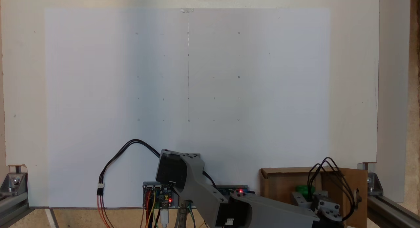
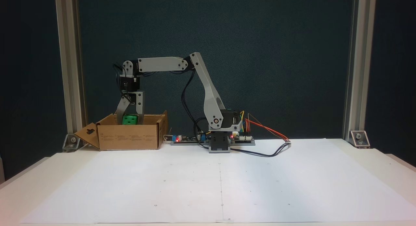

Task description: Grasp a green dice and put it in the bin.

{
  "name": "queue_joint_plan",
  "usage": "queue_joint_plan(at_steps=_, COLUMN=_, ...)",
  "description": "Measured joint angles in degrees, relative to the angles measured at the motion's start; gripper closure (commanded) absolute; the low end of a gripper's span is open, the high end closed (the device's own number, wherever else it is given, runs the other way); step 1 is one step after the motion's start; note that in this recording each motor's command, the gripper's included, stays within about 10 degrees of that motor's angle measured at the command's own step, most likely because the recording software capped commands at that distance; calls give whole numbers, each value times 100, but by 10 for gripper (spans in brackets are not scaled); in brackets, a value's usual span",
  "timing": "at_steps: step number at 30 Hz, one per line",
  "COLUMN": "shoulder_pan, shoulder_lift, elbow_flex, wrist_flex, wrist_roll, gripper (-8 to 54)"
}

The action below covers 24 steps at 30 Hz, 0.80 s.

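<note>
Over the cardboard box (image 2: 130, 136), the gripper (image 2: 130, 117) pinches the green dice (image 2: 130, 119) (partly below the rim); a crooked release could bounce it out.

There was one green dice (image 2: 130, 119), seated between the fingers of the one gripper (image 2: 130, 121). One bin (image 2: 130, 136), a cardboard box, sat directly beneath that gripper, with one oval handle cutout (image 2: 90, 132) in the flap on its outer side in a fixed view. One arm (image 2: 208, 89) carried the gripper. Two upright metal posts (image 2: 66, 63) stood behind, one close beside the gripper, one far across.
</note>
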Motion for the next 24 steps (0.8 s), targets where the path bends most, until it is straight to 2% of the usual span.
queue_joint_plan(at_steps=14, shoulder_pan=475, shoulder_lift=-9, elbow_flex=0, wrist_flex=-360, wrist_roll=-299, gripper=340)
queue_joint_plan(at_steps=16, shoulder_pan=475, shoulder_lift=-9, elbow_flex=0, wrist_flex=-360, wrist_roll=-299, gripper=229)
queue_joint_plan(at_steps=18, shoulder_pan=475, shoulder_lift=-9, elbow_flex=0, wrist_flex=-352, wrist_roll=-299, gripper=156)
queue_joint_plan(at_steps=24, shoulder_pan=492, shoulder_lift=167, elbow_flex=0, wrist_flex=-343, wrist_roll=-220, gripper=155)
